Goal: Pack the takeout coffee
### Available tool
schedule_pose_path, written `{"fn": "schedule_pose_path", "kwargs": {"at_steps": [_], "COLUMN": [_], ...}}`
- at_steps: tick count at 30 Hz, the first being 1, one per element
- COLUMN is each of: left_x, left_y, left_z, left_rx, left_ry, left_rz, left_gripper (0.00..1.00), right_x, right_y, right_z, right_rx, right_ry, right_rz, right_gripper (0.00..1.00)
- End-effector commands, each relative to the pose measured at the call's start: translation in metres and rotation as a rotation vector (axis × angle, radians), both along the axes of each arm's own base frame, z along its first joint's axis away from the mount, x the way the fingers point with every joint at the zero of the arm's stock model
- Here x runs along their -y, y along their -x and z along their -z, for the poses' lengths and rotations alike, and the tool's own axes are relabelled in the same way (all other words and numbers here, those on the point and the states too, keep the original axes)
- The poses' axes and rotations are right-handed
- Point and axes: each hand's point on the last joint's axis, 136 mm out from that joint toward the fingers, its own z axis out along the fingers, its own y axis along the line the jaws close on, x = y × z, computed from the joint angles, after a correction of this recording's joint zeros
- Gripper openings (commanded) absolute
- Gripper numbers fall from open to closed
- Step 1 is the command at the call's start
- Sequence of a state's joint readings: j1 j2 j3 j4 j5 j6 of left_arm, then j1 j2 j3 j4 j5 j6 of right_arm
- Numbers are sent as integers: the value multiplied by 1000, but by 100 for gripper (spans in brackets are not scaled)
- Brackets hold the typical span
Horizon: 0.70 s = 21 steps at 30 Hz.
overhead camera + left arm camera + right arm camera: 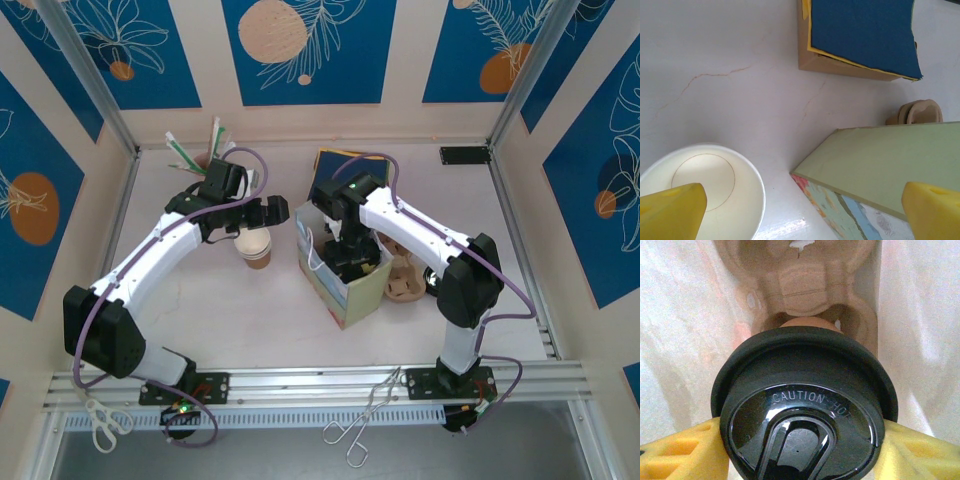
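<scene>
Item: takeout coffee (805,405), light, crushable paper under a slick lid, we judge best held at its stiff rim; our right claw (800,452) clasps its sides inside the bag (338,298) on the counter (250,320); left claw (800,210) gapes wide, empty.

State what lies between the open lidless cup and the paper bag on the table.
The stretch is bare. In the left wrist view, plain white table separates the lidless cup from the bag, with nothing lying between them.
</scene>
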<state>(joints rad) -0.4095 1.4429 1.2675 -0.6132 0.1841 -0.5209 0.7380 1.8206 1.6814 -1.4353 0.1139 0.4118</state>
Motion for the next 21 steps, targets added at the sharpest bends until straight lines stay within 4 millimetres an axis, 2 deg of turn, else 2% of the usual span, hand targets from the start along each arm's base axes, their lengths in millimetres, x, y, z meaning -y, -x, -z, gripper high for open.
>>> {"fn": "schedule_pose_path", "kwargs": {"at_steps": [1, 13, 21], "left_x": [1, -1, -1], "left_y": [-4, -3, -3], "left_z": [-9, -10, -11], "left_rx": [14, 15, 17], "left_ry": [18, 11, 8], "left_rz": [12, 10, 12], "left_gripper": [100, 100, 100], "right_x": [-1, 0, 0], "right_y": [3, -2, -3], "right_z": [6, 17, 17], "right_rx": [-36, -34, -34], "right_ry": [-7, -3, -6], "right_rz": [9, 17, 16], "right_gripper": [64, 64, 64]}}
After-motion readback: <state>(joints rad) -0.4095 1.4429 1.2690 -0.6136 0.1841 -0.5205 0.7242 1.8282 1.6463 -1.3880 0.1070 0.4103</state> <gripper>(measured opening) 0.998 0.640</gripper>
